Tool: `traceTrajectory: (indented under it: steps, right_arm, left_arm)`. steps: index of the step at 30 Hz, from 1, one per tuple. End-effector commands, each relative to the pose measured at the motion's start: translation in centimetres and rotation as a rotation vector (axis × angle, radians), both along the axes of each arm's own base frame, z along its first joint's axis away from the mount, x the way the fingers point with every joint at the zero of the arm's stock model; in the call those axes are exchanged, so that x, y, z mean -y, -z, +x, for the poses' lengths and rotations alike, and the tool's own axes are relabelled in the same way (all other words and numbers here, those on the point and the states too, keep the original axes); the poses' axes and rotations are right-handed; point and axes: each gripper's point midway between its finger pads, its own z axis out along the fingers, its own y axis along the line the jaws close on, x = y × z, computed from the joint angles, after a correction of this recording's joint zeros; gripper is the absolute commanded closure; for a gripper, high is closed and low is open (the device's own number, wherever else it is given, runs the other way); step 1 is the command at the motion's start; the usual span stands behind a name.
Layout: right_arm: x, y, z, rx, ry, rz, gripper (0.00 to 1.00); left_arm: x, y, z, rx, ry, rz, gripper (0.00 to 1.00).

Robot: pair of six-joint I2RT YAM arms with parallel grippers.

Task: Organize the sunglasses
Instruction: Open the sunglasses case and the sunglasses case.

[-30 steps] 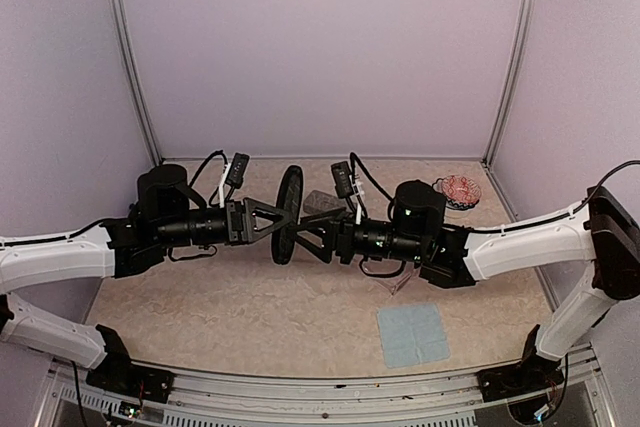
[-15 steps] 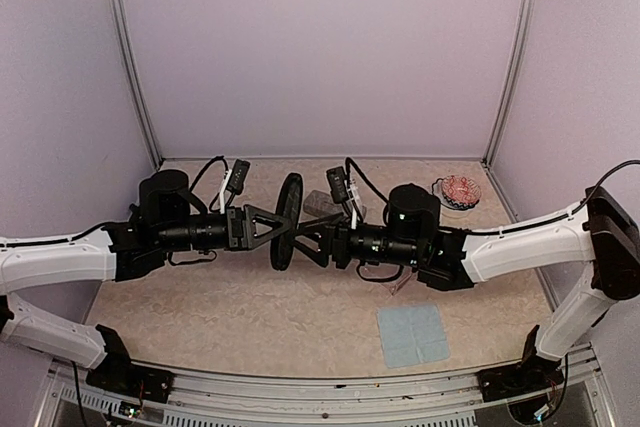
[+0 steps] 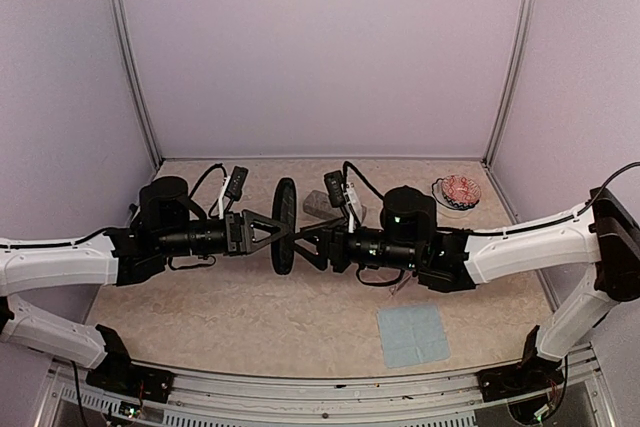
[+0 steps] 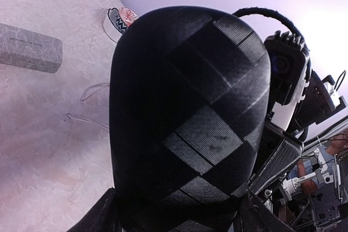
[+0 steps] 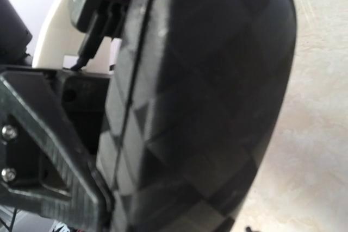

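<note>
A black oval glasses case (image 3: pixel 284 225) hangs on edge in the air at mid-table. My left gripper (image 3: pixel 268 230) is shut on it from the left and my right gripper (image 3: pixel 303 238) from the right. The case fills the left wrist view (image 4: pixel 185 112) and the right wrist view (image 5: pixel 206 101). The clear pale sunglasses (image 4: pixel 87 118) lie on the table as faint outlines; in the top view they peek out under my right arm (image 3: pixel 398 284). The dark wire-framed sunglasses are not in view.
A shut grey rectangular case (image 3: pixel 320 204) lies behind the grippers and shows in the left wrist view (image 4: pixel 30 55). A small white bowl with a red patterned thing (image 3: pixel 461 190) stands at the back right. A light blue cloth (image 3: pixel 413 334) lies at the front right.
Both arms have sunk slightly with the black case held between them. The case has tilted a little nearer upright.
</note>
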Motion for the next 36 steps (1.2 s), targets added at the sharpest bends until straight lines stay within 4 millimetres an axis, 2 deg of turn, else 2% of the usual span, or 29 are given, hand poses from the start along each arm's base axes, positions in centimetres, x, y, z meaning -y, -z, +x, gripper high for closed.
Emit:
traceTrajectory:
  steps: [1, 15, 36]
  right_arm:
    - [2.8, 5.8, 3.9, -0.042, 0.216, -0.213, 0.47]
    - [4.2, 7.5, 5.1, -0.038, 0.309, -0.308, 0.5]
    - [6.1, 8.0, 5.8, -0.055, 0.359, -0.322, 0.52]
  left_arm:
    - [1.1, -6.9, -4.9, 0.145, 0.237, -0.2, 1.0]
    - [1.1, -7.9, -5.7, 0.164, 0.268, -0.227, 1.0]
    - [1.1, -8.4, -6.6, 0.186, 0.314, -0.236, 1.0]
